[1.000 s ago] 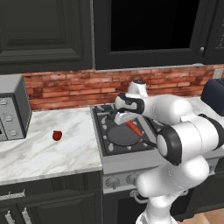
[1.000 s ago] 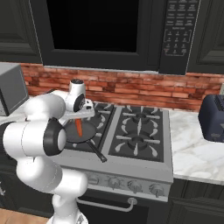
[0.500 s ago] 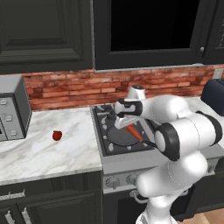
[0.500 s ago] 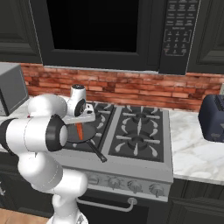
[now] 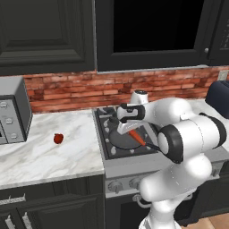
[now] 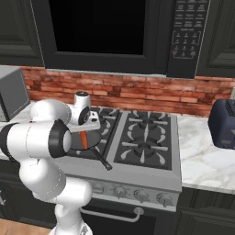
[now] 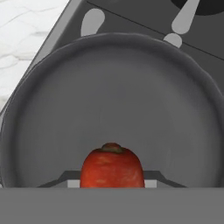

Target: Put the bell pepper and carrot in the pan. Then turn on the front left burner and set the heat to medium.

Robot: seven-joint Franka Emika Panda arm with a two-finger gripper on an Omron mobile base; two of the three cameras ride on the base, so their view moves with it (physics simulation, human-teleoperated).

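The gripper (image 7: 112,183) is clamped on the carrot (image 7: 112,168), holding it just above the pan (image 7: 57,118) on the stove, unreleased, while the bell pepper (image 5: 58,138) lies well apart on the counter (image 5: 49,156) and the burner waits.

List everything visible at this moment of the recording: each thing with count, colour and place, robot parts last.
carrot: 1, orange-red, held in the gripper just above the pan
pan: 1, dark grey with black handle, on the front left burner
bell pepper: 1, red, on the marble counter left of the stove
stove: 1, silver with light grey grates, four burners
knobs: a row, silver, on the stove front
microwave: 1, black, above the stove
toaster oven: 1, grey, far left on the counter
toaster: 1, dark blue, on the counter right of the stove
brick backsplash: red, behind the stove
gripper: 1, shut on the carrot
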